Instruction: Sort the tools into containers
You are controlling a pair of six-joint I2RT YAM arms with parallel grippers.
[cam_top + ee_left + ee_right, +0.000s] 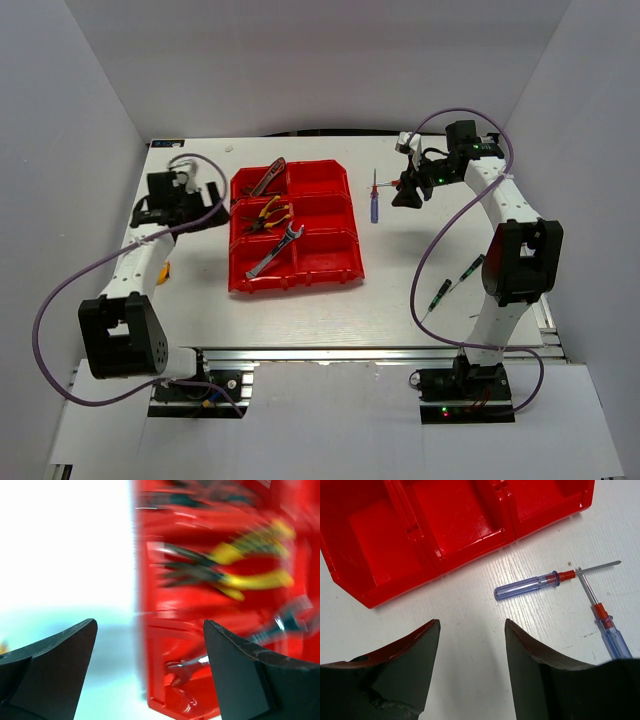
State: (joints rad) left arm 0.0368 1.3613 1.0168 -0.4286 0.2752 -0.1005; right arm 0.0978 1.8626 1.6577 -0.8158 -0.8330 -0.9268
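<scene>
A white table (330,310) carries a block of six glossy red plastic bins (325,262), two columns by three rows, standing left of centre. The left gripper (150,625) hangs just beside the block's left wall with its fingers spread and nothing between them; its wrist view is blurred. The right gripper (472,622) hovers over the table to the right of the block, partly open and empty. Red-and-black-handled pliers (268,178) lie in the far left bin, yellow-handled pliers (268,213) in the middle left bin, and a silver wrench (275,255) lies slanted in the near left bin, its forked end up by the divider. Two slim screwdrivers with clear blue handles and red collars (525,586) (609,630) lie on the table right of the bins, one's tip touching the other's shaft. Two green-and-black slim screwdrivers (440,296) (470,267) lie near the right arm. A small orange piece (162,272) sits beside the left arm.
</scene>
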